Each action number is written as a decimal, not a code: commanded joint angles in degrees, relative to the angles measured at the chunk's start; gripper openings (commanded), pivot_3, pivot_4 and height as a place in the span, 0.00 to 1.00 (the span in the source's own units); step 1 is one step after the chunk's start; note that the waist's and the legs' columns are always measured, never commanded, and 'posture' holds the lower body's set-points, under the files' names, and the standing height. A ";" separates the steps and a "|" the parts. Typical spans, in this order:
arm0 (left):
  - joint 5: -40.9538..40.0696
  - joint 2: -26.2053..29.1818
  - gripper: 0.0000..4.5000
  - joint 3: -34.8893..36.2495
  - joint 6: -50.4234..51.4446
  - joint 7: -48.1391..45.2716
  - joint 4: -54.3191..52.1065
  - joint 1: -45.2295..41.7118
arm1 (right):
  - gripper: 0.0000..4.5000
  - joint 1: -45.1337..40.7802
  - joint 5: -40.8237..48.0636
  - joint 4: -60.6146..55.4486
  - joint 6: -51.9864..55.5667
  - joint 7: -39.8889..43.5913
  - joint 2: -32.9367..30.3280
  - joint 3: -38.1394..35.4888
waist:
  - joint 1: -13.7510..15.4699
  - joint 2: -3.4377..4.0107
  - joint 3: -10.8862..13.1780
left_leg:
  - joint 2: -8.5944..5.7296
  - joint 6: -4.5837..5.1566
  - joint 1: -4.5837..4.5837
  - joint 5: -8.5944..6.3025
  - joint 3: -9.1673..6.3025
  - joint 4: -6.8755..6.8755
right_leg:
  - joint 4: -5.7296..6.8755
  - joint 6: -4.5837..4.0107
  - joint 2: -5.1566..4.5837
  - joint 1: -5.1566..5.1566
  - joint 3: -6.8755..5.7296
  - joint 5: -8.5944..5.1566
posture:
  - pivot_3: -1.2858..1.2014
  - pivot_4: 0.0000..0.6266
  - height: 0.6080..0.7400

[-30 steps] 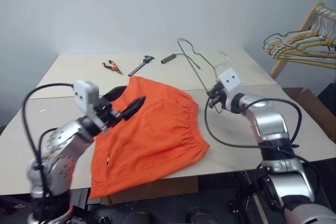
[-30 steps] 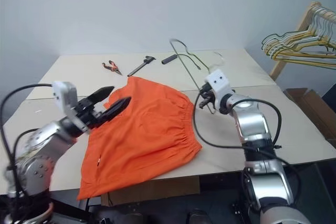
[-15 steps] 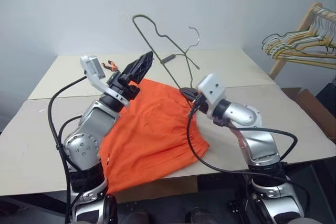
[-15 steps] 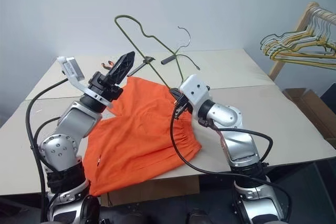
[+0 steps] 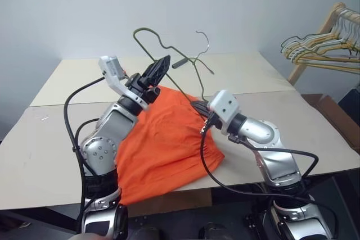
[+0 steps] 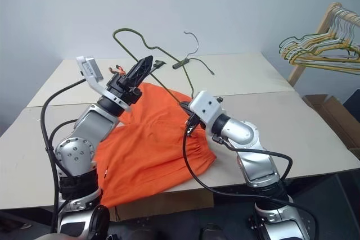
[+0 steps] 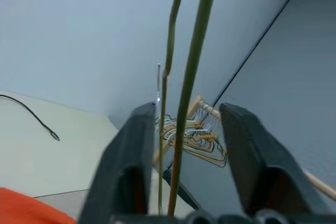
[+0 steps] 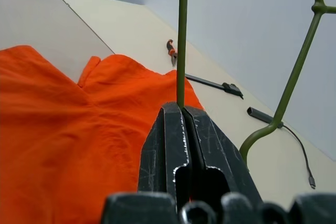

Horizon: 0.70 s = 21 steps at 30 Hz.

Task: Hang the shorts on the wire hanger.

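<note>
Wire hanger (image 8: 181, 35) pinched between right fingers (image 8: 173, 135).

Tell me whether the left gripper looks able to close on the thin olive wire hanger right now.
Probably yes: the left gripper has its fingers either side of the thin olive wire hanger, with nothing between, while the right gripper holds it.

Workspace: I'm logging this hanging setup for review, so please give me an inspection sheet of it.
Surface: pale table, two tops butted together.
Job's things: shorts flat on the table, one leg over the front edge; hanger held up in the air above them.
Clutter: pliers, a dark hand tool.
Grippers: right gripper shut on the hanger's wire; left gripper has its jaws apart around two hanger wires.
Cables: black cable with a cylindrical end on the table; arm cables loop free.
Surroundings: wooden rack of hangers, plain wall.
</note>
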 commanded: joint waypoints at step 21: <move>5.96 5.82 0.00 0.57 -5.83 -12.48 1.49 -1.03 | 0.93 -2.67 13.35 -3.99 7.31 7.71 -3.63 -6.87 | -0.05 -0.02 0.01 | 0.00 0.01 -0.04 0.00 -0.01 0.00 | -0.04 0.01 -0.01 -0.01 -0.03 0.00 | 0.54 0.00 1.00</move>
